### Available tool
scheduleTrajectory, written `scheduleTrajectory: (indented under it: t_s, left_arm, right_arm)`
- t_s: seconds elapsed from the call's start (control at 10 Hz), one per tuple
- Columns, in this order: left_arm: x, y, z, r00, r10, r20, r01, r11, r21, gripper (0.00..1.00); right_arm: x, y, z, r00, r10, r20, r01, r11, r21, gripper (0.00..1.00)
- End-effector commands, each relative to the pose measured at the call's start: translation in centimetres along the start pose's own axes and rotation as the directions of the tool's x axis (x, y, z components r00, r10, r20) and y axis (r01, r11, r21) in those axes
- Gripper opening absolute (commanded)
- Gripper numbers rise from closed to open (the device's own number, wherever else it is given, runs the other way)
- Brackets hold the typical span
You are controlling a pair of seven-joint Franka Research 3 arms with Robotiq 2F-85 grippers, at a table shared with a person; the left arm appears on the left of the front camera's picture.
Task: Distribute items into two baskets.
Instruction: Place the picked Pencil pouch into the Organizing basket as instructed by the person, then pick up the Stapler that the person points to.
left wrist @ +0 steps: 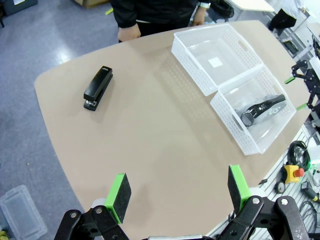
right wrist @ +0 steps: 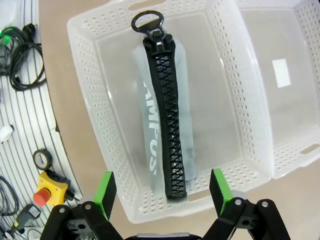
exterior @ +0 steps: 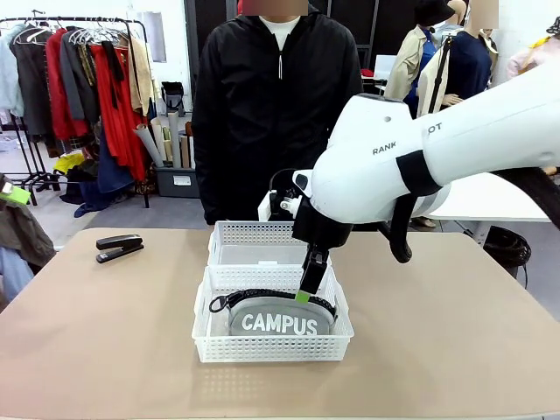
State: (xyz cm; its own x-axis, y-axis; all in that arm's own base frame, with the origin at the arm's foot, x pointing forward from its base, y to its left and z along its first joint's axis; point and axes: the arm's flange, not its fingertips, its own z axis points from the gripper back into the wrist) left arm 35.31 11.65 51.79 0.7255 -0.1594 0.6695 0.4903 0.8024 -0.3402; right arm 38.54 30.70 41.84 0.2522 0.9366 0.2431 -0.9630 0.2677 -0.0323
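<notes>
Two baskets were seen mid-counter (exterior: 455, 332), touching, one behind the other.
- Near basket (exterior: 273, 350): the pouch (exterior: 278, 319) was held inside it, stood on edge, zip up, "CAMPUS" side turned toward the robot, pull ring at the robot's left end.
- Far basket (exterior: 254, 234): a small white label was seen on its clear bottom.
- Stapler (exterior: 119, 248): found in neither basket. It was lying on the counter toward the far left, well apart from both.
- Right tool (exterior: 305, 290): spread, hung just above the pouch inside the near basket's outline, with the zip lined up between the pads and nothing pinched.
- Left tool (left wrist: 178, 187): spread, nothing pinched, held high over bare counter on the robot's side, well apart from baskets and stapler.
</notes>
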Motion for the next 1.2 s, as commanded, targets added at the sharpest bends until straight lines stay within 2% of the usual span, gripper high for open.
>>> scheduleTrajectory:
  t_s: [0.0, 1.1]
  left_arm:
    - [0.05, -0.1, 0.11, 1.0, -0.003, 0.005, 0.003, 1.0, -0.003, 1.0]
    - [0.05, -0.1, 0.11, 1.0, -0.003, 0.005, 0.003, 1.0, -0.003, 1.0]
  right_arm:
    - [0.12, -0.12, 0.03, 1.0, -0.004, 0.009, 0.005, 1.0, -0.013, 0.98]
    - [0.12, -0.12, 0.03, 1.0, -0.004, 0.009, 0.005, 1.0, -0.013, 0.98]
